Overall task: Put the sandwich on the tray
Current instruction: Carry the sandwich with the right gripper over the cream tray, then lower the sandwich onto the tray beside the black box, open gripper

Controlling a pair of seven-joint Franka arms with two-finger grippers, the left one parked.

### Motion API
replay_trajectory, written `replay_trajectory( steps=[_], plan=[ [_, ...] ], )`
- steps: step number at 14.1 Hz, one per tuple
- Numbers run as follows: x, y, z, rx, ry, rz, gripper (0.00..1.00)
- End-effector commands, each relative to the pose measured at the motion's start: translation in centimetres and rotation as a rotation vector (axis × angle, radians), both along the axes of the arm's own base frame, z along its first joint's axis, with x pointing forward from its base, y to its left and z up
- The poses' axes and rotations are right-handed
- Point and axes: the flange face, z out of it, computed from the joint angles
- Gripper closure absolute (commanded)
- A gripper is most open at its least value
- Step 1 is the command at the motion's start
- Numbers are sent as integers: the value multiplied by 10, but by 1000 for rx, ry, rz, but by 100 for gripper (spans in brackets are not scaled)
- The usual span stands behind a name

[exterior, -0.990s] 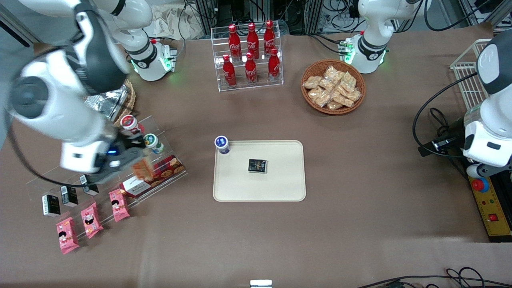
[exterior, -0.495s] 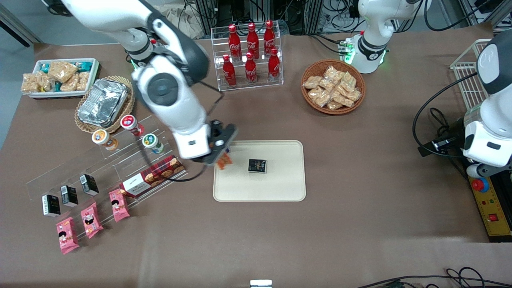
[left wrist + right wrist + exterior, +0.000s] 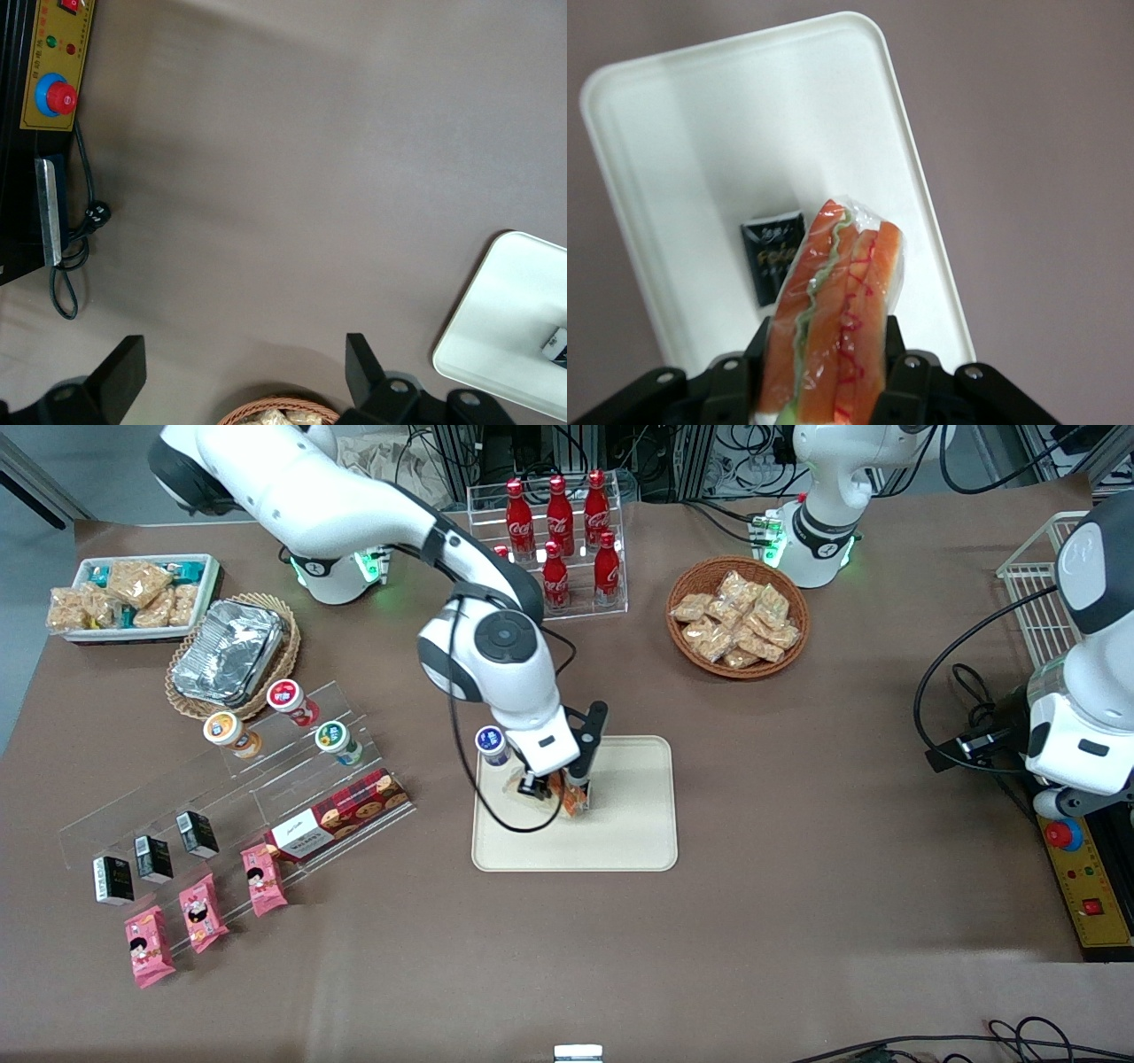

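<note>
Wrist view: sandwich point(image 3: 833, 310) clamped in pincer point(image 3: 824, 367) above tray point(image 3: 682, 142).

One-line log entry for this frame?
phase: carry | gripper: over tray, jaws shut on sandwich | sandwich not released | black packet on tray

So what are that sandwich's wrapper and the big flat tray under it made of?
The sandwich, held in the tool above the tray, looks wrapped in thin clear plastic film: it shows glints and wrinkles, and the orange and green filling shows through. The tray seems moulded plastic with a smooth matte cream finish, rounded corners and a low rim.
</note>
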Motion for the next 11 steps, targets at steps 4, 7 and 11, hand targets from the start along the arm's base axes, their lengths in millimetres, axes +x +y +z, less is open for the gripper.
replay_trajectory(
  steps=[4,7,11],
  plan=[
    [22,0,-37,-60,-127,148,49],
    [29,-4,-55,-64,-163,194,49],
    [30,-5,-62,-52,-158,186,23]
  ],
)
